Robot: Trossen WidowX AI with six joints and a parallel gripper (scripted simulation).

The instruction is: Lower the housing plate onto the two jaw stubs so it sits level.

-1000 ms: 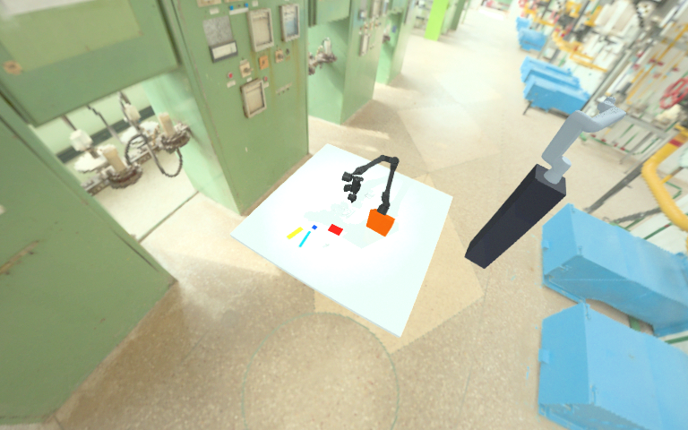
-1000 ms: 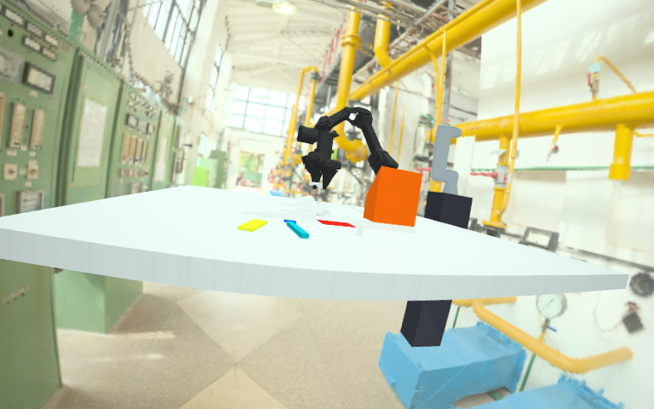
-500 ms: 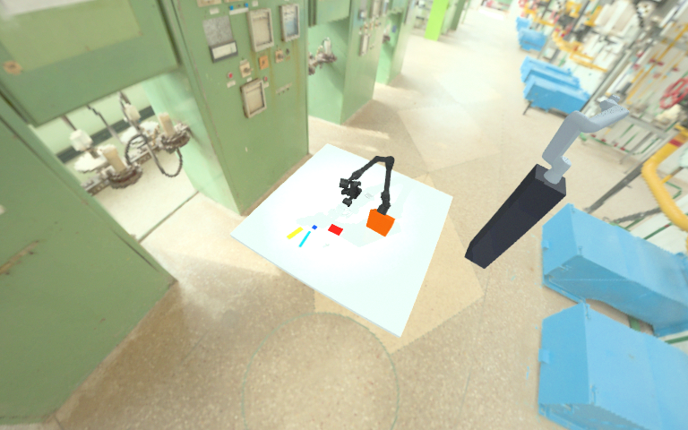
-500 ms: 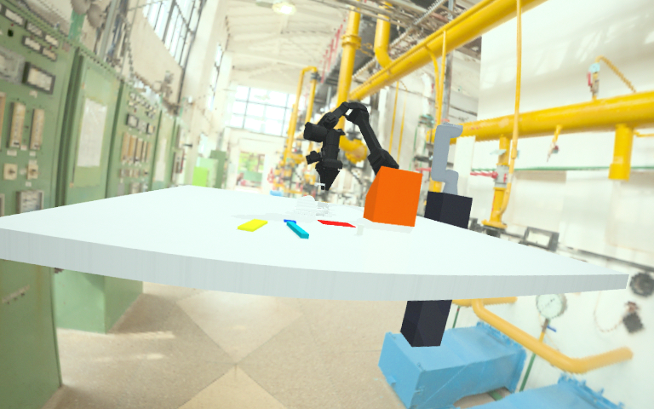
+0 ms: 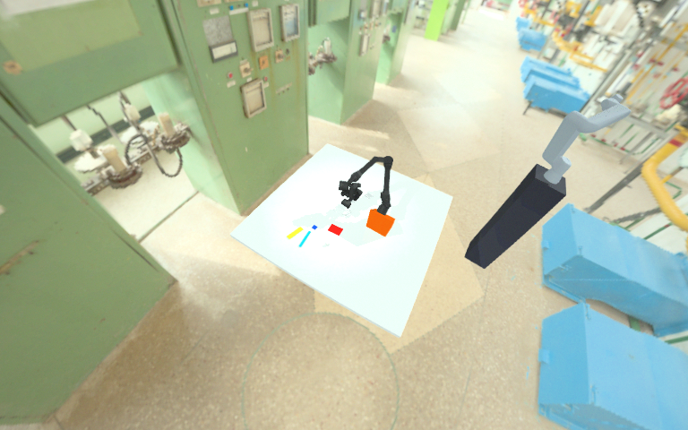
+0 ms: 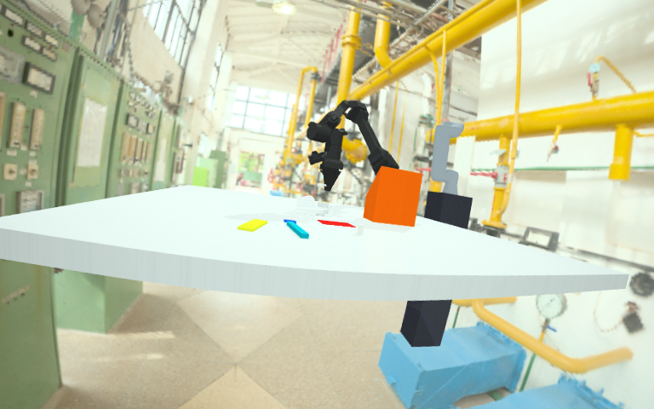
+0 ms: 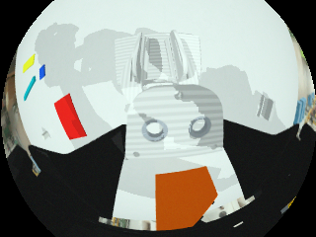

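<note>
The pale housing plate (image 7: 173, 109) has two round holes and is held between the black fingers in the wrist view. My gripper (image 5: 346, 204) (image 6: 328, 187) (image 7: 174, 126) is shut on it, above the table (image 5: 395, 304) (image 6: 144, 250). Beyond the plate in the wrist view, a pale ribbed base (image 7: 195, 46) carries two long upright jaws, one on the left (image 7: 134, 61) and one on the right (image 7: 182, 56). This assembly is a faint white shape (image 6: 306, 207) in the exterior view, below the gripper. The plate hides the jaws' near ends and any stubs there.
An orange block (image 5: 380, 223) (image 6: 392, 198) (image 7: 183, 197) stands by the arm's base. A red piece (image 5: 335, 229) (image 6: 335, 223) (image 7: 70, 117) lies nearer. Yellow (image 5: 294, 233), cyan (image 5: 305, 238) and blue (image 5: 314, 227) pieces lie farther left. A ribbed grey piece (image 7: 266, 105) lies right in the wrist view.
</note>
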